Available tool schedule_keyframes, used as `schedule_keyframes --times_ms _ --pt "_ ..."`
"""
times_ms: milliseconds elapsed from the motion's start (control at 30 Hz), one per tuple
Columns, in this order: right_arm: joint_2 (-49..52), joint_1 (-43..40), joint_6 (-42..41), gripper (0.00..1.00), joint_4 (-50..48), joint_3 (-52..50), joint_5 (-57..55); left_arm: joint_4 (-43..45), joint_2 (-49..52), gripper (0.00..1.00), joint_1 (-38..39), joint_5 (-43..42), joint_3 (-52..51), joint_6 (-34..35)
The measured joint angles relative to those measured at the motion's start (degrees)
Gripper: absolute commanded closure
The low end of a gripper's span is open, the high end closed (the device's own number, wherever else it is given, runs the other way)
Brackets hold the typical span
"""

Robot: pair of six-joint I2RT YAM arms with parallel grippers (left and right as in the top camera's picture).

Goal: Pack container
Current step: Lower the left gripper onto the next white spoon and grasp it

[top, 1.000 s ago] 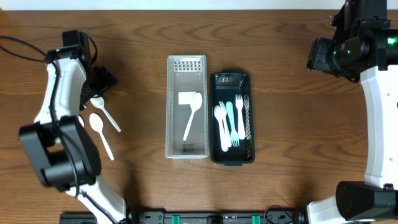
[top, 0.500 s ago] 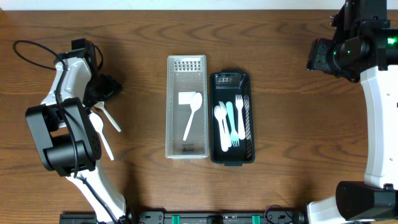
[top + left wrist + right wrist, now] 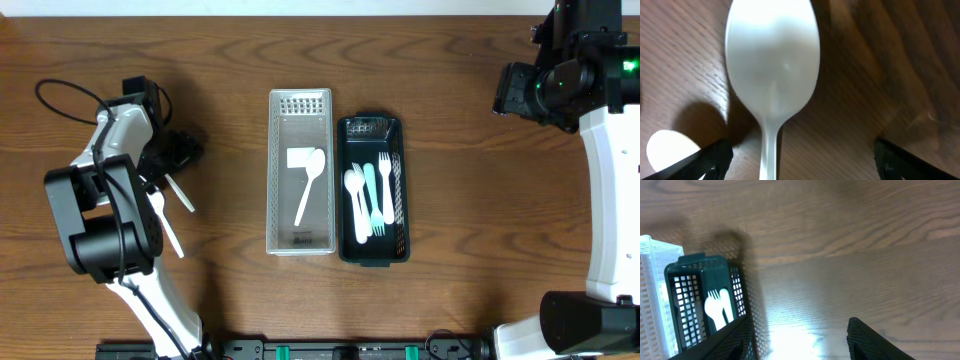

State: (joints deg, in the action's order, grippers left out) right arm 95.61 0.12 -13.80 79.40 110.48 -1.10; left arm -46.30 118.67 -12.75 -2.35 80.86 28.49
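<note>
Jaws of left gripper [image 3: 801, 162] stand wide astride a white plastic spoon [image 3: 772, 75]; centre on its neck first. Right gripper [image 3: 797, 340] parted, empty.

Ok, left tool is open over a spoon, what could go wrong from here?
1. The left tool straddles the spoon near its neck, and a second spoon lies right beside one finger; closing may nudge or catch it too.
2. The spoon lies flat on the table, so a pinch on its thin handle could slip or pivot.
</note>
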Motion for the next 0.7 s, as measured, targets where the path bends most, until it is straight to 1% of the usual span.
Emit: schedule_keyframes --times_ms 100,200,367,433,500,567,700 --pt "0.0 0.0 0.0 0.36 0.1 0.0 0.0 0.9 -0.3 0.09 -0.1 -0.4 -0.6 0.0" --pt "0.0 0.0 0.0 0.36 0.1 0.0 0.0 1.3 -0.3 0.21 -0.2 -0.9 -0.8 0.0" --pt "0.0 0.0 0.0 0.36 0.1 0.0 0.0 1.5 -0.3 0.34 -0.2 -1.2 -0.8 -1.0" --pt "0.0 0.0 0.0 0.36 0.2 0.0 0.0 1.4 -0.3 0.37 -0.2 -1.3 -0.8 -1.2" --pt "0.0 0.0 0.0 0.36 0.5 0.0 0.0 1.4 -0.3 0.48 -0.2 -1.3 -0.8 -1.3" --pt "0.0 0.0 0.0 0.36 0.8 0.0 0.0 1.4 -0.3 0.54 -0.2 -1.3 -0.8 -1.4" --pt "0.0 0.0 0.0 0.36 1.8 0.0 0.0 1.4 -0.3 0.57 -0.2 -1.4 -0.8 -1.5"
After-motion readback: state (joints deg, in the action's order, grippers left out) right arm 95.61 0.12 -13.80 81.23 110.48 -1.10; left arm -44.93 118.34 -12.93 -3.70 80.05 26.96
